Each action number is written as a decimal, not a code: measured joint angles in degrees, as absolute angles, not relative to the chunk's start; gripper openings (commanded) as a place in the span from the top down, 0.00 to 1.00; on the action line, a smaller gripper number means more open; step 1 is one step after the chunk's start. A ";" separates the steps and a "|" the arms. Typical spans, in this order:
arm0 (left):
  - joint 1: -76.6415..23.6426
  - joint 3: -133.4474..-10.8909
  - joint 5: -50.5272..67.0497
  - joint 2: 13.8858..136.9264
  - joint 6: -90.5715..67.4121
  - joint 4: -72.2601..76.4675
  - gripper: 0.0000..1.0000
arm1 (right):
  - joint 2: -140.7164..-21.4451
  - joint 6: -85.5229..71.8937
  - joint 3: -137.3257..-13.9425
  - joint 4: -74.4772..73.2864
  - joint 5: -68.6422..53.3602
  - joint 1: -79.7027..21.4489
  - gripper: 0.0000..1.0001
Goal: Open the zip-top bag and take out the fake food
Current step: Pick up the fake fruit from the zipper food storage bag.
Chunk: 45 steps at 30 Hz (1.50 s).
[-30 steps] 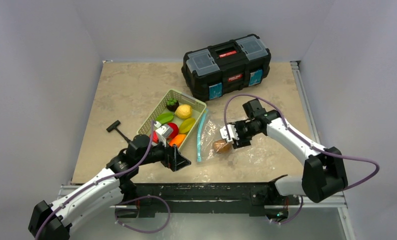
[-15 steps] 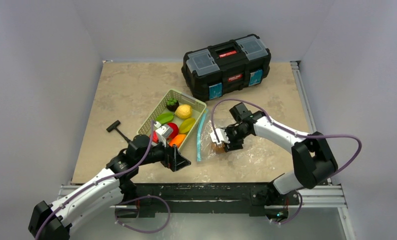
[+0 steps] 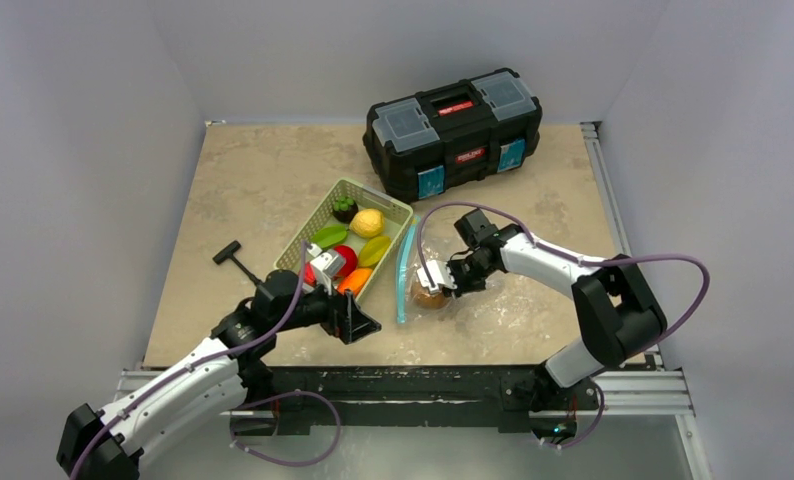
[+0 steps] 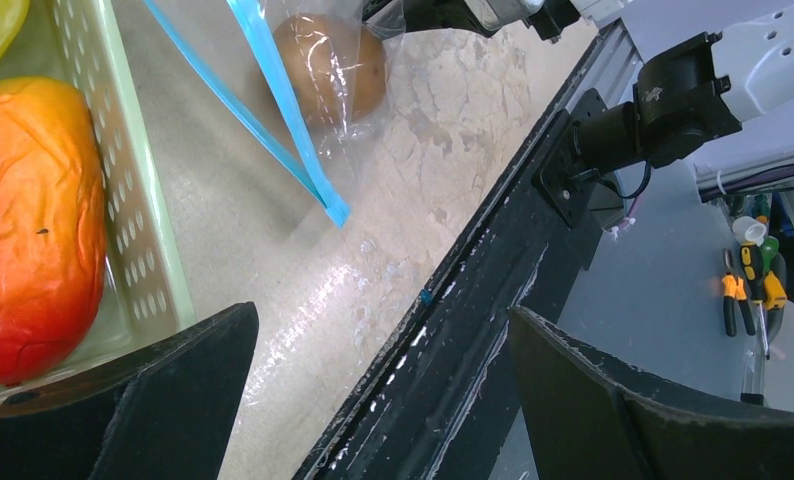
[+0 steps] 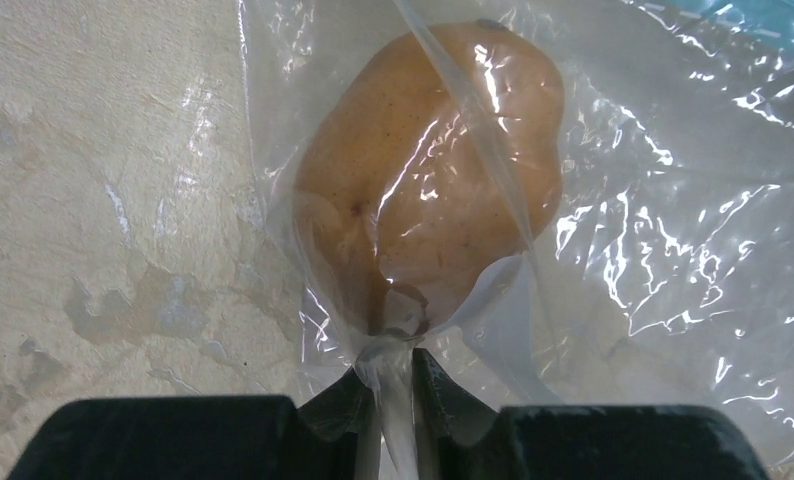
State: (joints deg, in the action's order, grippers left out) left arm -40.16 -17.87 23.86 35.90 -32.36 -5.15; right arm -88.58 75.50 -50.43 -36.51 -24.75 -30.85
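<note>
The clear zip-top bag (image 3: 478, 300) lies flat right of the basket, its teal zip strip (image 3: 403, 272) running along the basket's side. One brown fake food (image 3: 430, 296) sits inside the bag (image 5: 673, 200), close to the strip. My right gripper (image 3: 437, 279) is low over it, shut on a bunched fold of the bag's plastic just right of the brown piece (image 5: 433, 180); the pinch shows in the right wrist view (image 5: 393, 365). My left gripper (image 3: 359, 322) hangs open and empty at the basket's near corner (image 4: 383, 330). Other fake food, yellow (image 3: 371, 221), green (image 3: 330, 236) and orange (image 3: 355, 280), lies in the basket.
The pale green lattice basket (image 3: 378, 195) stands mid-table. A black toolbox (image 3: 453, 130) sits at the back. A black T-handled tool (image 3: 235, 260) lies left of the basket. The table's black front rail (image 4: 493, 300) runs just below my left gripper.
My right gripper moved left and down onto the bag by the brown piece and closed on the plastic. The left arm has not moved.
</note>
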 measured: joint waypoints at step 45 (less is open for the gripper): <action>-44.18 -17.87 22.28 38.28 -25.82 -3.88 0.05 | -71.20 80.27 -40.29 -42.41 -26.87 -28.53 0.34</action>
